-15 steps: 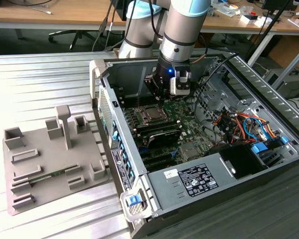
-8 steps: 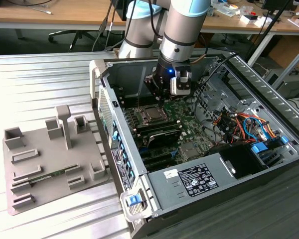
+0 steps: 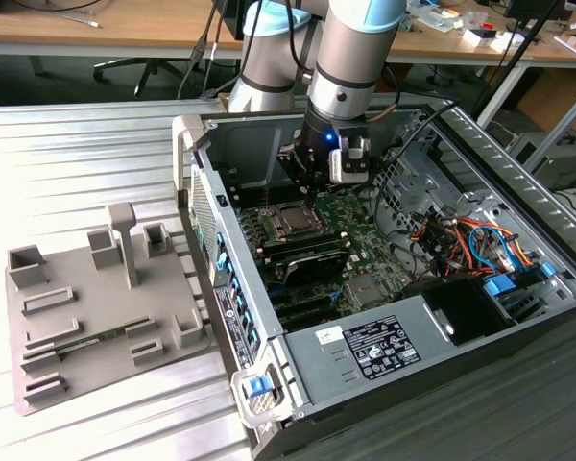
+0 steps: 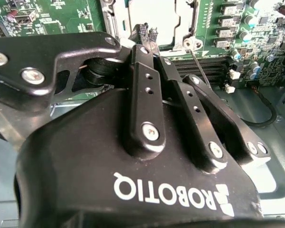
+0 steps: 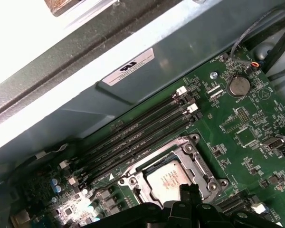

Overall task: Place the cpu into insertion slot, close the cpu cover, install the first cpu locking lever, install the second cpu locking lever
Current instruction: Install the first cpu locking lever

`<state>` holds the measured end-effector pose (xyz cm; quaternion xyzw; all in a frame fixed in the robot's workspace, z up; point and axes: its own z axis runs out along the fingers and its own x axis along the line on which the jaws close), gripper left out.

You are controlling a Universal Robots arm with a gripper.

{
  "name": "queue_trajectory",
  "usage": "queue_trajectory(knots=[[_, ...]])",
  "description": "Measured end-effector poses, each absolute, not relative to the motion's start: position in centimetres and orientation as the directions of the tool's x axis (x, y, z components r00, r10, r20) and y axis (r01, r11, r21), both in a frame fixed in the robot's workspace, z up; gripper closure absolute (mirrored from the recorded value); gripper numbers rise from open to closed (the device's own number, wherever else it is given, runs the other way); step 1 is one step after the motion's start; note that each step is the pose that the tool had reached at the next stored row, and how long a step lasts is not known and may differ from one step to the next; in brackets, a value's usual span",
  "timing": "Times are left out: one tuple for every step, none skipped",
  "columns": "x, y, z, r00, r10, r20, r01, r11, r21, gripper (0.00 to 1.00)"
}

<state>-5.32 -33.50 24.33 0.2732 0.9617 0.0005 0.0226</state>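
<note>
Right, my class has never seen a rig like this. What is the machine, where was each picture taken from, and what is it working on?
It is one robot arm reaching into an open computer case that lies on a metal table. The exterior view comes from a camera standing off the arm; both wrist views come from cameras riding on it. Its end effector, shut, hangs just above the cpu, which sits in place under the cpu cover, which looks closed. A grey fixture plate lies beside the case.
</note>
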Motion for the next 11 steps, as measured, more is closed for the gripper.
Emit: queue_trajectory(knots=[[-5.32,-33.5,24.33,-0.851,0.524,-0.043,0.523,0.852,0.013,0.89],[-5.32,-33.5,24.33,-0.852,0.521,-0.043,0.521,0.853,0.013,0.89],[-5.32,-33.5,24.33,-0.854,0.519,-0.043,0.519,0.855,0.013,0.89],[-5.32,-33.5,24.33,-0.855,0.517,-0.043,0.517,0.856,0.013,0.89],[-5.32,-33.5,24.33,-0.857,0.513,-0.043,0.513,0.858,0.013,0.89],[-5.32,-33.5,24.33,-0.86,0.508,-0.043,0.508,0.861,0.013,0.89],[-5.32,-33.5,24.33,-0.862,0.505,-0.043,0.505,0.863,0.013,0.89],[-5.32,-33.5,24.33,-0.864,0.501,-0.043,0.501,0.865,0.013,0.89],[-5.32,-33.5,24.33,-0.867,0.496,-0.043,0.496,0.868,0.013,0.89],[-5.32,-33.5,24.33,-0.868,0.494,-0.043,0.494,0.869,0.013,0.89],[-5.32,-33.5,24.33,-0.87,0.492,-0.043,0.492,0.871,0.013,0.89]])
